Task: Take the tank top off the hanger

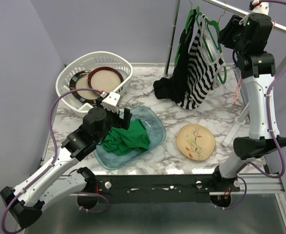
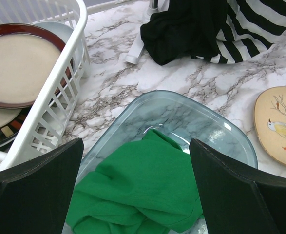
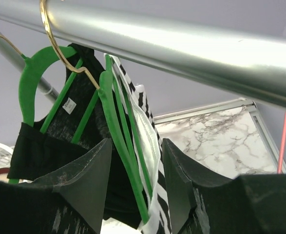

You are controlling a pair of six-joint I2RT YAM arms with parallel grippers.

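Note:
The black-and-white striped tank top (image 1: 201, 68) hangs on a green hanger (image 1: 212, 36) from the metal rail (image 1: 230, 7) at the back right. My right gripper (image 1: 224, 36) is raised to the rail and open. In the right wrist view its jaws (image 3: 137, 146) stand either side of the hanger's arm (image 3: 116, 126) and the top's white-edged strap (image 3: 150, 141), apart from both. My left gripper (image 1: 117, 117) is open and empty, well above a green cloth (image 2: 138, 190) that lies in a glass dish (image 2: 191, 112).
A black garment (image 1: 174, 83) hangs on a second green hanger (image 3: 33, 78) left of the striped top, its hem on the table. A white basket (image 1: 67, 78) with plates stands back left. A bird-pattern plate (image 1: 196, 141) lies front right.

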